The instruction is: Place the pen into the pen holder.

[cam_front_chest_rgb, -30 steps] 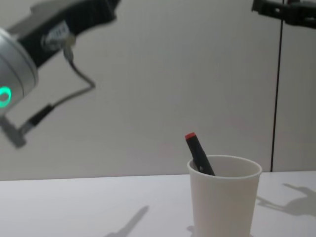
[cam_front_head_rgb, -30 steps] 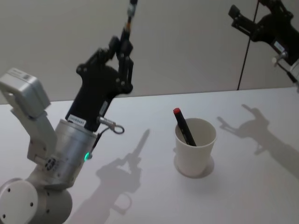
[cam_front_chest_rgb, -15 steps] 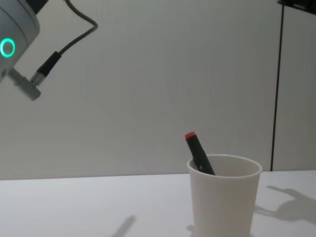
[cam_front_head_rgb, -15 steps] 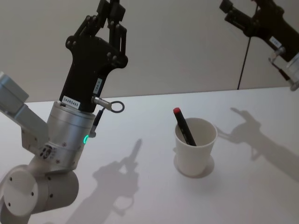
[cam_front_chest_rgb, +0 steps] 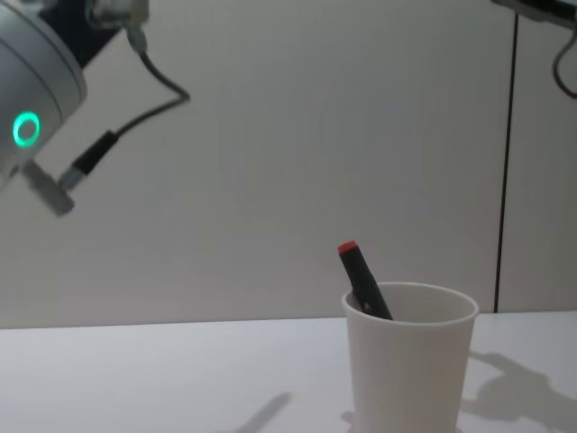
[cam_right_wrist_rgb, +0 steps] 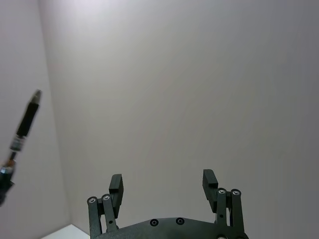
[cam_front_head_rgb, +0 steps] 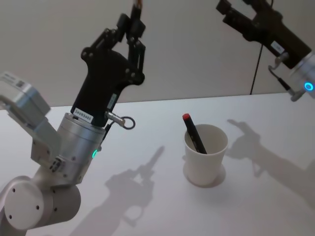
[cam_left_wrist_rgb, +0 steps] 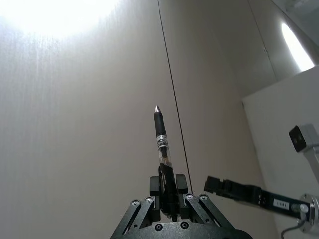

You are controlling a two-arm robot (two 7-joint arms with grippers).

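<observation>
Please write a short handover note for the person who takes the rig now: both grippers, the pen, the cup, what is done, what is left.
Left gripper: shut on the pen, raised high on the left side, pen tip pointing up.
Right gripper: open, empty, raised high on the right.
Pen holder: upright on the table, right of centre; a red-capped marker already leans inside.
Done: pen grasped and lifted.
Left: carry it over the pen holder, probably turn it downward, release it inside.

Pale wall (cam_front_head_rgb: 197, 49), vertical seam (cam_front_head_rgb: 256, 64), white table (cam_front_head_rgb: 147, 125)
</observation>
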